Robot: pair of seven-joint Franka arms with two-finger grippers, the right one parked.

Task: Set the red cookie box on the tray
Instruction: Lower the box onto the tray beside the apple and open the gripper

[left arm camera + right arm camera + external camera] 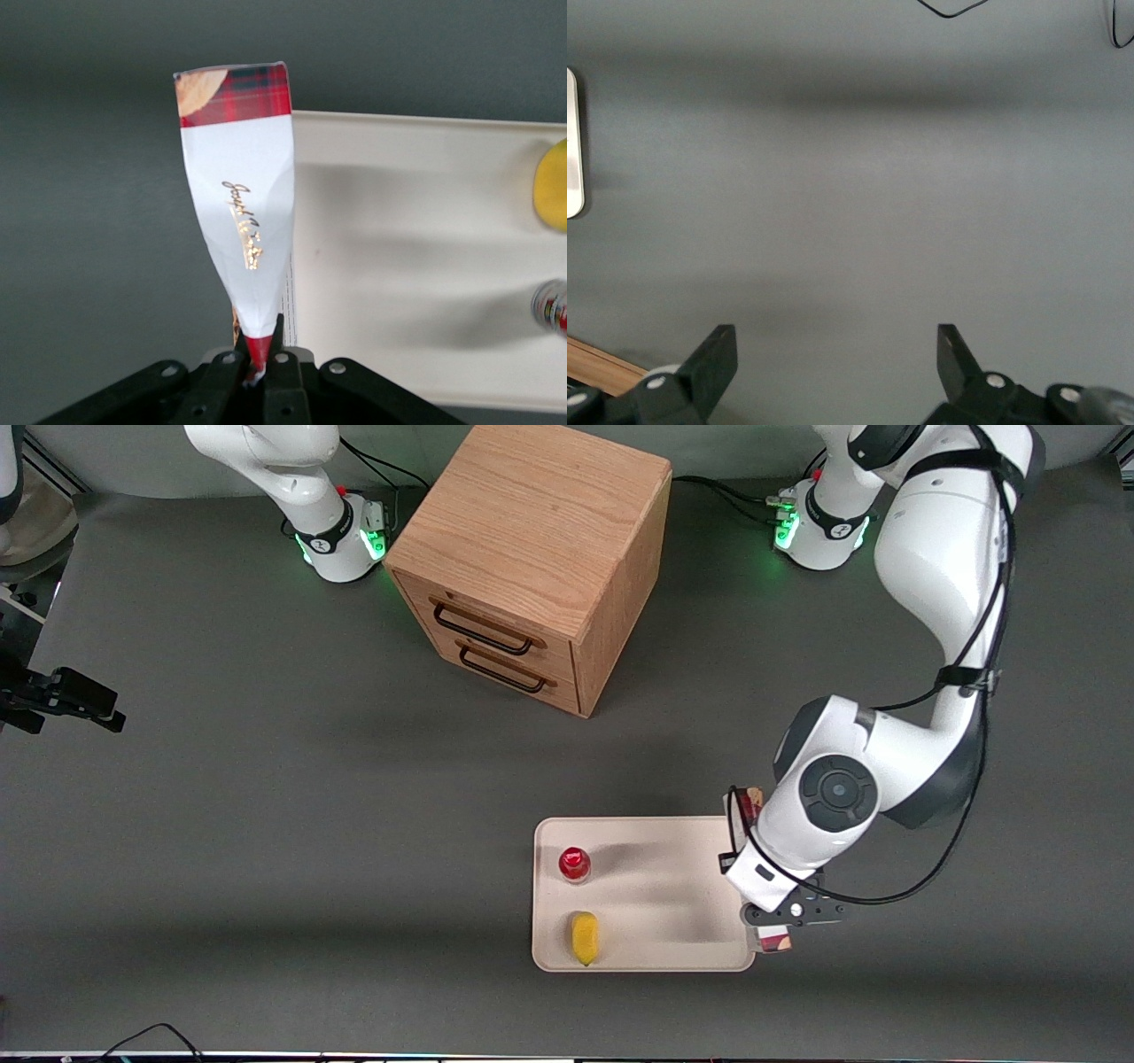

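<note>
- The left arm's gripper [259, 359] has its two black fingers [285, 370] drawn almost together, pinching the red cookie box [241, 208] around its middle.
- In the wrist view the box runs lengthwise away from the pincer: a white panel with gold script, then a red tartan end with a tan patch at the tip.
- From the front the gripper [772, 932] hangs at the edge of the tray [660, 890] toward the working arm's end of the table, mostly hidden under the wrist; only the two ends of the red cookie box [773, 942] peek out there.
- The box seems to sit over the tray's rim, part above the tray and part above the grey table [266, 797]; whether it touches either cannot be told.
- On the tray, well apart from the pincer, stand a small red-capped bottle [574, 863] and a yellow object [584, 937].
- A wooden drawer cabinet [532, 558] stands farther from the front camera than the gripper.
</note>
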